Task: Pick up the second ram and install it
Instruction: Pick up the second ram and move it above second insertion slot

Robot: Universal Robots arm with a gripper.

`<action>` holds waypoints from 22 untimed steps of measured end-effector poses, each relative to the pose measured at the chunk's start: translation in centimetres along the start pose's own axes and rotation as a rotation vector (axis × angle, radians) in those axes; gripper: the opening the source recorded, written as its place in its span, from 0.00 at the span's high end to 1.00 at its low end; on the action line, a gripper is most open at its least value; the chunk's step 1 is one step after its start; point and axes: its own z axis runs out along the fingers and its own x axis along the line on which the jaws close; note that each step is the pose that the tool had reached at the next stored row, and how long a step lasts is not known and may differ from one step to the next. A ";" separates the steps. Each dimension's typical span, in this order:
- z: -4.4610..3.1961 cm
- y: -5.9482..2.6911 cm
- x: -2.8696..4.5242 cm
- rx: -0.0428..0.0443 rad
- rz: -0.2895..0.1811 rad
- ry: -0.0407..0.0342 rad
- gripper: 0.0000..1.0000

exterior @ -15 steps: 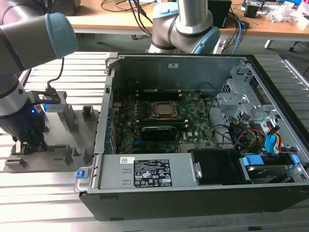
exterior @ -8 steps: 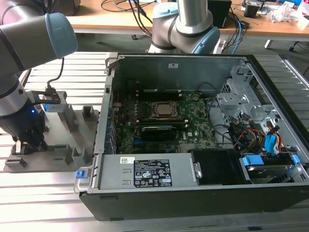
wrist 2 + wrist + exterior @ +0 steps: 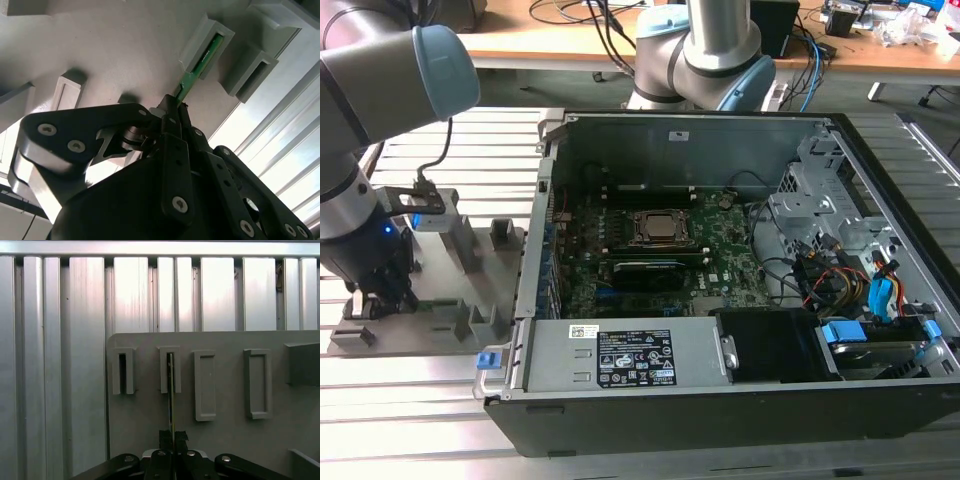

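Now, exterior view: your black end effector (image 3: 380,300) is down at the grey slotted holder (image 3: 420,335). Second wrist view: it clenches the thin green ram stick (image 3: 187,84), far end in its slot. First wrist view: lift crooked and that slot may bind it.

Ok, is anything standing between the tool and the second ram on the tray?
Nothing visible does. In the second wrist view the tool is closed on the thin green circuit-board stick, whose far end sits in a grey slotted holder on the flat grey tray.
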 end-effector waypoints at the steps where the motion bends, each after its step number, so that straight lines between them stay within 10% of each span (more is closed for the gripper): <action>1: -0.10 0.00 0.00 0.0001 0.000 0.0000 0.86; 22: -2.50 0.03 -0.07 0.0001 0.000 0.0012 0.86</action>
